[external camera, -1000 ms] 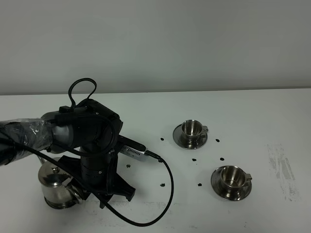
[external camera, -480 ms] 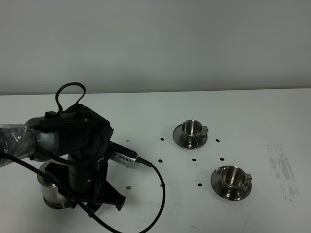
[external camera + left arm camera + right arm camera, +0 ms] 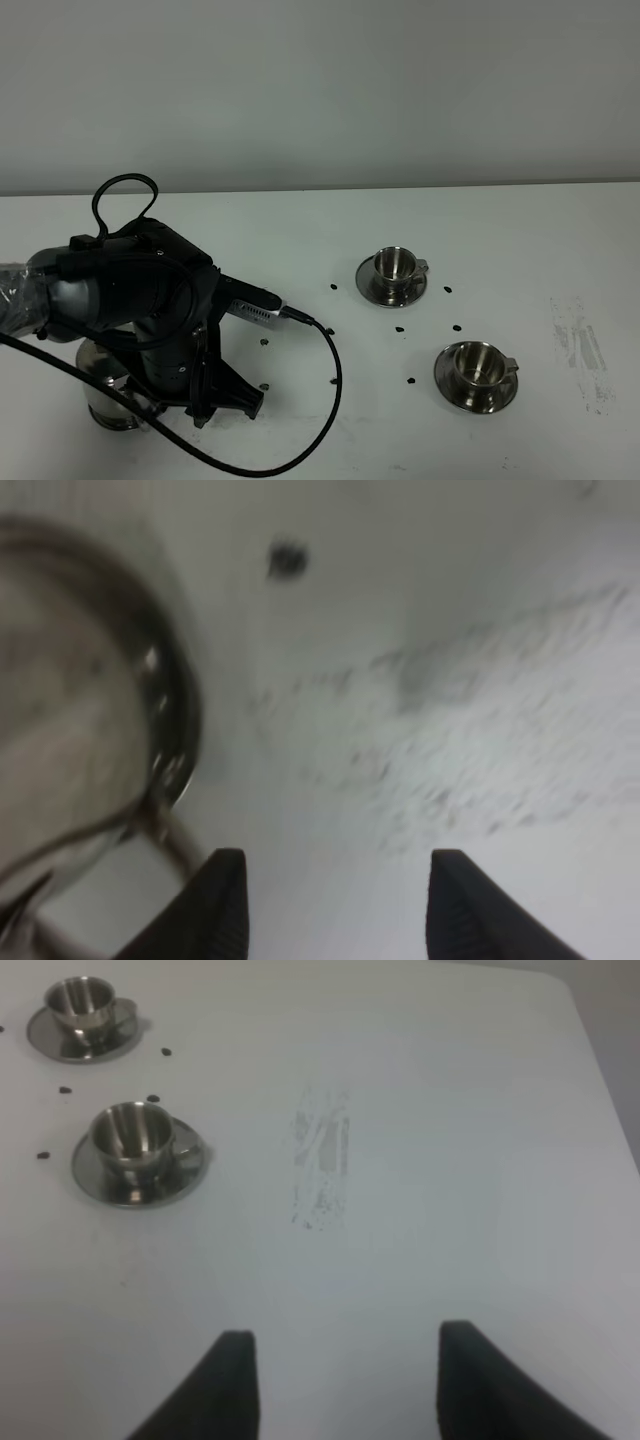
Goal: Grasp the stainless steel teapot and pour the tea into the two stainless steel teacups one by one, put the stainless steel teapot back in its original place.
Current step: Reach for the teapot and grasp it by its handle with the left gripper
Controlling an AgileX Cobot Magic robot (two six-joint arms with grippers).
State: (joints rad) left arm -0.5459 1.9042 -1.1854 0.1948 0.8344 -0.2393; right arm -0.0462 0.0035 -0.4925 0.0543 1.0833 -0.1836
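Observation:
The stainless steel teapot (image 3: 98, 385) stands at the front left, mostly hidden under my left arm (image 3: 150, 310). It shows blurred in the left wrist view (image 3: 80, 730), beside my left gripper (image 3: 335, 910), which is open with bare table between its fingertips. Two stainless steel teacups on saucers stand at the right: a far one (image 3: 395, 264) and a near one (image 3: 478, 364). They also show in the right wrist view, far cup (image 3: 80, 998) and near cup (image 3: 130, 1132). My right gripper (image 3: 350, 1385) is open and empty above bare table. I cannot make out any tea, and the teapot's saucer is hidden.
Small dark specks (image 3: 400, 329) dot the white table (image 3: 300, 230) around the cups. A grey scuffed patch (image 3: 580, 345) lies at the right. A black cable (image 3: 330, 390) loops from my left arm over the table's front.
My left arm has shifted to the left and now covers more of the teapot. The teapot and both cups have stayed in place.

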